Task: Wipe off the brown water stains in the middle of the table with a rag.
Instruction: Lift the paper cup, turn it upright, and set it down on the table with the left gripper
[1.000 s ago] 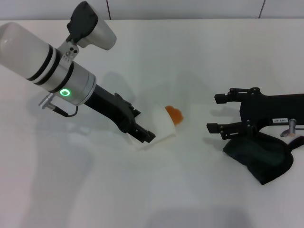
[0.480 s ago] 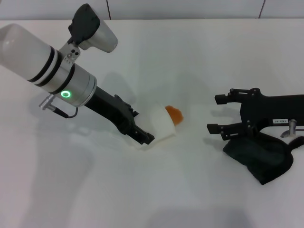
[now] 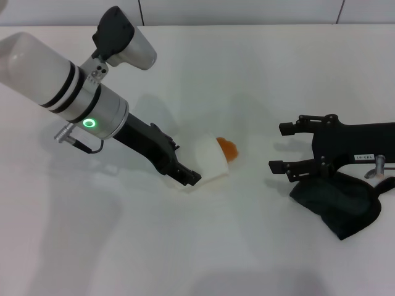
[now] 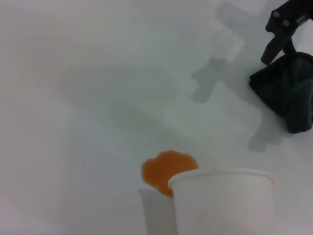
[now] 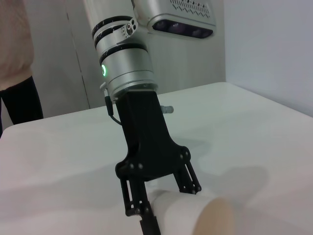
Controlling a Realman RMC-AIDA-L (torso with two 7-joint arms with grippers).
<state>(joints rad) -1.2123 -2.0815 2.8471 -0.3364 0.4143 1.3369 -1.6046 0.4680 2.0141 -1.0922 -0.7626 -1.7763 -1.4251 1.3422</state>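
Observation:
The brown water stains (image 3: 227, 148) form a small orange blotch mid-table (image 3: 203, 246), also seen in the left wrist view (image 4: 165, 170). A white paper cup (image 3: 210, 161) lies tilted beside the blotch, its rim touching the blotch's edge. My left gripper (image 3: 189, 176) is shut on the cup (image 5: 195, 215). The dark rag (image 3: 338, 206) lies crumpled on the table at the right. My right gripper (image 3: 282, 147) hovers just left of it, open and empty, fingers pointing toward the stain. From the left wrist, the rag (image 4: 288, 90) lies beyond the stain.
The table's back edge meets a tiled wall (image 3: 247, 11). A person in dark trousers (image 5: 19, 98) stands beyond the table, seen from the right wrist. Bare white surface lies in front of both arms.
My left arm has shifted slightly to the right with the cup. The right arm and the rag have not moved.

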